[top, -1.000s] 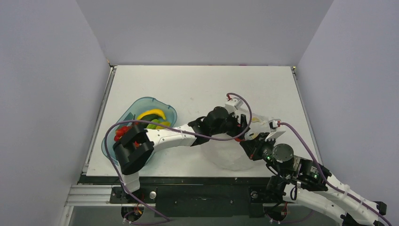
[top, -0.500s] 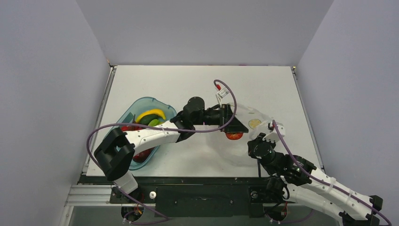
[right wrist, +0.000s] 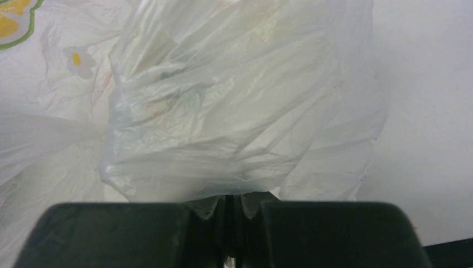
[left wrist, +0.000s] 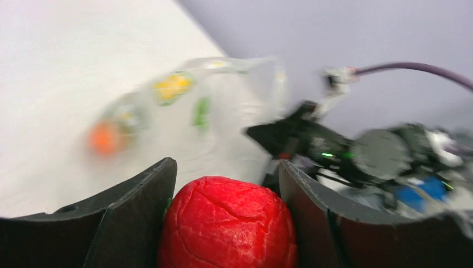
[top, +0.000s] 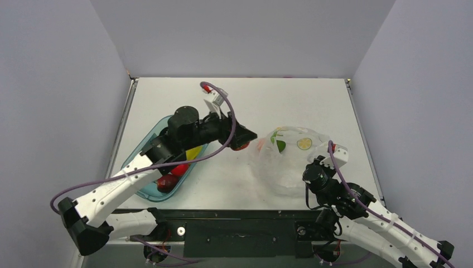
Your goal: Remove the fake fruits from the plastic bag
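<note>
The left claw (top: 244, 140) is gripping a red round fruit (left wrist: 226, 223) just left of the plastic bag (top: 287, 162), while the right claw (right wrist: 233, 204) is pinching its near edge.

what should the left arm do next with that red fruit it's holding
Probably swing the left gripper to its left until it is over the teal tray, then open. It is closed on a red fruit, clear of the plastic bag but short of the tray, where other fruits already lie. The right gripper pins the bag.
</note>
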Tool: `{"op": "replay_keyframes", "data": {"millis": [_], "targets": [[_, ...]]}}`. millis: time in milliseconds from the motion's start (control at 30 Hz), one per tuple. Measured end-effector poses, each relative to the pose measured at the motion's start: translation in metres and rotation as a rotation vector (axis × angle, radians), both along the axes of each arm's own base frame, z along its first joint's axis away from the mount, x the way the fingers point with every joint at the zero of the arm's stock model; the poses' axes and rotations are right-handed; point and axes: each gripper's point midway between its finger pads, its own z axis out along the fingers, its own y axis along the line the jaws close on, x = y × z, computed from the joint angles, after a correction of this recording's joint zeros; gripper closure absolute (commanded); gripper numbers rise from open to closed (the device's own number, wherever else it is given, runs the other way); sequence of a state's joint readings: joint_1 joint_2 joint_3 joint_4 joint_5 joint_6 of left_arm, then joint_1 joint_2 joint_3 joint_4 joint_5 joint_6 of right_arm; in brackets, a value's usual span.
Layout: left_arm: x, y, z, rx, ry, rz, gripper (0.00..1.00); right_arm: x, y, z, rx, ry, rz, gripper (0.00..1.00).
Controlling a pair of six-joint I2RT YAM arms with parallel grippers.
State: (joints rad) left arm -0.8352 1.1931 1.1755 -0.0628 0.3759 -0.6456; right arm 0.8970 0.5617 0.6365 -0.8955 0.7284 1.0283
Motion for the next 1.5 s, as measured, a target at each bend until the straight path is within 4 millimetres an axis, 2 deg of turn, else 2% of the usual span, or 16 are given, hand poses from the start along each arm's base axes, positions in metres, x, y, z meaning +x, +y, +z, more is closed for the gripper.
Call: {"op": "replay_keyframes", "data": {"millis": [200,267,333,433,633,700,733,767,833,900,1000,1033,1100,1167,1300,1500], "targets": [[0.056,0.118,-0.038,0.262,-0.056,0.571,1.0,-0.004,-0.003,0.008,0.041,-0.031,0.015,1.0],[0.067,0.162,-0.064,0.363,-0.048,0.745,1.0,-0.006,-0.003,0.012,0.061,-0.041,0.025,1.0],[0.074,0.193,-0.089,0.451,-0.026,0.86,1.0,-0.008,-0.002,0.015,0.083,-0.049,0.038,1.0],[0.082,0.231,-0.133,0.591,0.03,0.989,1.0,-0.011,-0.002,0.021,0.114,-0.065,0.053,1.0],[0.092,0.281,-0.205,0.765,0.174,1.128,1.0,-0.013,-0.002,0.024,0.129,-0.07,0.063,1.0],[0.093,0.291,-0.223,0.795,0.217,1.152,1.0,-0.013,-0.002,0.024,0.127,-0.07,0.065,1.0],[0.093,0.295,-0.231,0.806,0.234,1.163,0.94,-0.013,-0.002,0.024,0.126,-0.07,0.066,1.0],[0.094,0.298,-0.237,0.816,0.249,1.17,0.66,-0.014,-0.002,0.025,0.127,-0.07,0.068,1.0],[0.095,0.301,-0.246,0.824,0.266,1.178,0.51,-0.014,-0.002,0.026,0.129,-0.071,0.074,1.0],[0.097,0.303,-0.25,0.82,0.273,1.184,0.43,-0.015,-0.001,0.027,0.131,-0.071,0.084,1.0],[0.1,0.305,-0.251,0.798,0.275,1.196,0.29,-0.016,0.001,0.027,0.126,-0.065,0.103,1.0],[0.101,0.306,-0.252,0.793,0.275,1.201,0.19,-0.017,0.002,0.026,0.124,-0.061,0.113,1.0],[0.1,0.309,-0.252,0.786,0.272,1.208,0.08,-0.018,0.004,0.027,0.122,-0.055,0.132,1.0],[0.1,0.31,-0.25,0.776,0.266,1.213,0.03,-0.02,0.006,0.028,0.119,-0.05,0.154,1.0],[0.1,0.308,-0.24,0.736,0.249,1.206,0.03,-0.023,0.009,0.031,0.133,-0.056,0.187,1.0],[0.097,0.281,-0.207,0.58,0.205,1.087,0.03,-0.026,0.009,0.053,0.161,-0.097,0.223,1.0]]}}
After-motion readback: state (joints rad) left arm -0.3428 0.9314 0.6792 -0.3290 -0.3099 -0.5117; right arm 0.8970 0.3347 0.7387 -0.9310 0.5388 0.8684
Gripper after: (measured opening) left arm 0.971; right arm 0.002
